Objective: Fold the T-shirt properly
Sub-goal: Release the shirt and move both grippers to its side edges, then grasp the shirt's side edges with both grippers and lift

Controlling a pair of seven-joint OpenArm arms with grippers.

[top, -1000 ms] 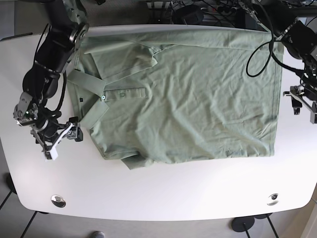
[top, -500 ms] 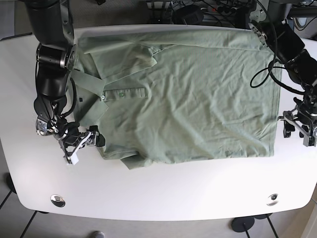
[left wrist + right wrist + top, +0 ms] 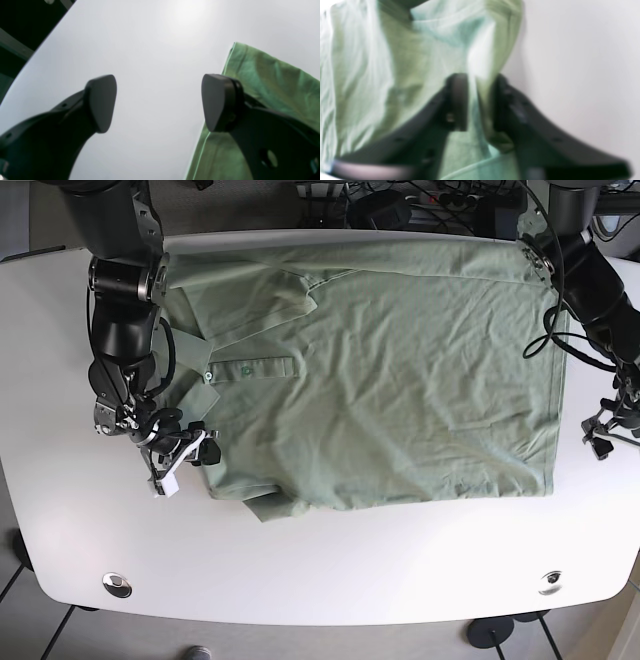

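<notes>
A: Green T-shirt lies flat on the white table, spread over most of the upper half. Long axis runs side to side in the base view: collar and button placket toward that view's left, hem along its right edge. One sleeve is folded over the chest near the collar.

B: And the arms?

A: Right gripper sits at the shirt's lower collar-side edge. Base view shows it low at the cloth but not how the fingers stand. The right wrist view settles that, though blurred: the two dark fingers stand close together with a raised ridge of green fabric between them, not yet pinched, bare table just beside it.

B: Left side?

A: Left gripper is at the hem side, near the table's edge; in the base view it is partly cut off by the frame. Its wrist view shows the pads spread wide apart, nothing between them but white tabletop. One pad overlaps the shirt's corner; it is held above the cloth, not touching it.
</notes>
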